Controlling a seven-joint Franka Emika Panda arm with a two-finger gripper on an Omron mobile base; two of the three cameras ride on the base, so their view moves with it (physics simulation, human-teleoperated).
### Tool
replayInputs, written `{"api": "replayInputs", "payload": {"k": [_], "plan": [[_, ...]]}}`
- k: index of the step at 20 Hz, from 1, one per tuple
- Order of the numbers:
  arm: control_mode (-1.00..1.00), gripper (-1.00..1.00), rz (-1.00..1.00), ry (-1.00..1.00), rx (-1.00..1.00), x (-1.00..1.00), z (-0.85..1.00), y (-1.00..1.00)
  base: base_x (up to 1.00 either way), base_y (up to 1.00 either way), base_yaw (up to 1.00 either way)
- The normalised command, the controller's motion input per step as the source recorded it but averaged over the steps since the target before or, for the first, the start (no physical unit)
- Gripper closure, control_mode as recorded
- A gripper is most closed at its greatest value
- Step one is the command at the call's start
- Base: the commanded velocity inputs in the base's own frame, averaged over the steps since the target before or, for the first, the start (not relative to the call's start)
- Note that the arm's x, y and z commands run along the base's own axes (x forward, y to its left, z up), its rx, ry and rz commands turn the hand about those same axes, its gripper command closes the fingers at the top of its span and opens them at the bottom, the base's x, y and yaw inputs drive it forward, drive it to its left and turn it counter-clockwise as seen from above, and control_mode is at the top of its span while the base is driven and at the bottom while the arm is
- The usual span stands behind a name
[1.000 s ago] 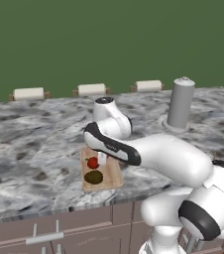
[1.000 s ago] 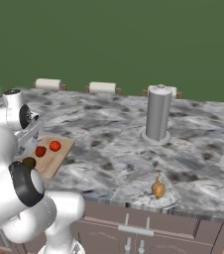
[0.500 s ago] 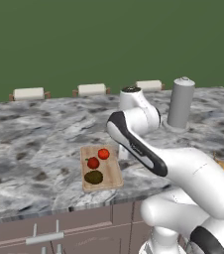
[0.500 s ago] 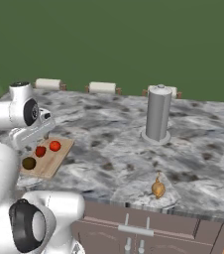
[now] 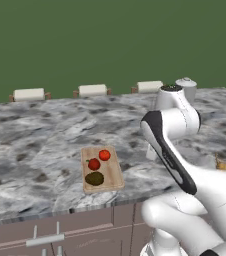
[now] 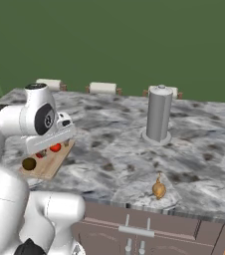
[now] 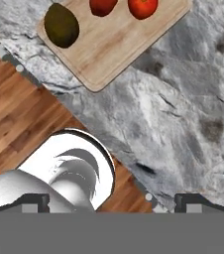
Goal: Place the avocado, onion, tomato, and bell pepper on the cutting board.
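The small tan onion bulb with a pointed stem tip (image 6: 158, 189), well apart from the light wooden cutting board (image 6: 51, 164), is judged light, firm and slippery-skinned. It is best taken across its round middle; the jaws are spread wide and empty.

In the hand view the top edge crops the two small red round items (image 7: 142, 7) and the far end of the light wooden cutting board (image 7: 115, 44), both well ahead of the widely parted jaws.
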Motion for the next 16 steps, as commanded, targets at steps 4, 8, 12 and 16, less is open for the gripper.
{"api": "replayInputs", "payload": {"k": [4, 8, 12, 16], "plan": [[-1.0, -1.0, -0.32, -0.06, 0.0, -0.11, 0.25, -0.9, 0.0, 0.0, 0.0], [-1.0, -1.0, -0.34, -0.02, 0.0, 0.0, 0.31, -0.84, 0.0, 0.0, 0.0], [-1.0, -1.0, -0.37, 0.0, 0.0, 0.01, 0.25, -0.76, 0.0, 0.0, 0.0], [-1.0, -1.0, -0.38, 0.01, 0.01, 0.03, 0.08, -0.64, 0.0, 0.0, 0.0]]}}
